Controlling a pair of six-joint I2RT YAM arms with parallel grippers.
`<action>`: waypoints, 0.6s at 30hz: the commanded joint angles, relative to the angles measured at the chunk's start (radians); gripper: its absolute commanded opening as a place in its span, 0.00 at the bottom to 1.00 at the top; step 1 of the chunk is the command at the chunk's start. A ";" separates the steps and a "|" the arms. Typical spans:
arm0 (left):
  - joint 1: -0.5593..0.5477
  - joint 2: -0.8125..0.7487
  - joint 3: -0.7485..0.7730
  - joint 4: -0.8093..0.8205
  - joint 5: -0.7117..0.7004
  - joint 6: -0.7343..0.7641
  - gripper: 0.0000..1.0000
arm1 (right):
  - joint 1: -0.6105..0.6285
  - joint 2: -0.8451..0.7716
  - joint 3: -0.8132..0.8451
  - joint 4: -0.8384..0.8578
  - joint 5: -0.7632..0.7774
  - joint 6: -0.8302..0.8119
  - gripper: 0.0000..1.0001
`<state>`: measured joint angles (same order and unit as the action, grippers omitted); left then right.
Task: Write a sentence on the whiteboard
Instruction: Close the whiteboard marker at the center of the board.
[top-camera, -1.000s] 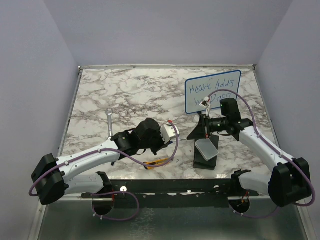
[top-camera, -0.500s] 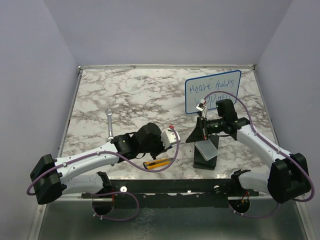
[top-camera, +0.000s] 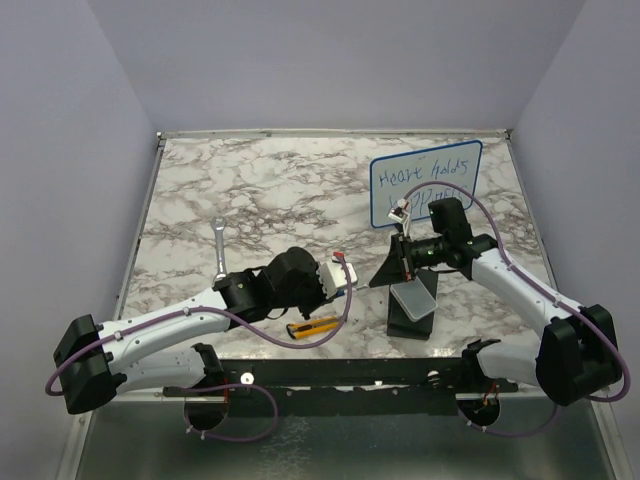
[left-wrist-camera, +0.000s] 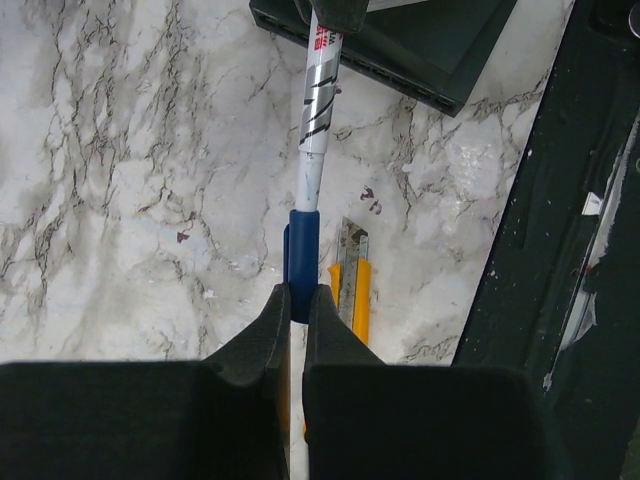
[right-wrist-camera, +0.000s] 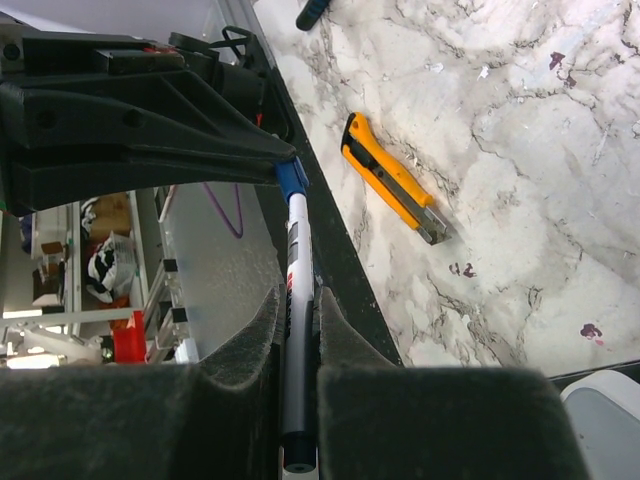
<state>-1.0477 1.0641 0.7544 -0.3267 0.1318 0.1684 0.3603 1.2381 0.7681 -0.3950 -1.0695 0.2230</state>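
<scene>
The whiteboard (top-camera: 425, 185) stands upright at the back right, its blue frame around a blue handwritten sentence (top-camera: 420, 176) in two lines; the lower line is partly hidden by the right arm. In front of the board, my right gripper (top-camera: 384, 274) (right-wrist-camera: 298, 305) is shut on the barrel of a white marker (right-wrist-camera: 298, 235) (left-wrist-camera: 318, 100). My left gripper (top-camera: 350, 282) (left-wrist-camera: 298, 300) faces it, shut on the marker's blue cap (left-wrist-camera: 303, 250) (right-wrist-camera: 291, 180). The cap sits on the marker's end, so the marker bridges the two grippers low over the table.
A yellow utility knife (top-camera: 312, 326) (left-wrist-camera: 352, 285) (right-wrist-camera: 392, 178) lies on the marble just below the left gripper. A pale grey box (top-camera: 413, 300) on a black base sits under the right arm. A steel wrench (top-camera: 220, 247) lies at the left.
The left arm has moved slightly toward the front. The right gripper has barely moved, and cap and marker now meet.
</scene>
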 joint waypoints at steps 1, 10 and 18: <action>-0.003 -0.023 -0.003 0.056 -0.003 -0.002 0.00 | 0.009 0.006 0.022 -0.021 -0.002 -0.016 0.01; -0.005 -0.036 -0.007 0.065 0.000 -0.002 0.00 | 0.019 -0.004 0.011 0.019 -0.102 0.003 0.01; -0.005 -0.066 -0.011 0.082 0.010 -0.004 0.00 | 0.081 0.033 0.011 0.014 -0.140 -0.009 0.01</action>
<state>-1.0561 1.0264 0.7521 -0.3008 0.1467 0.1658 0.3981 1.2415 0.7681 -0.3485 -1.1419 0.2272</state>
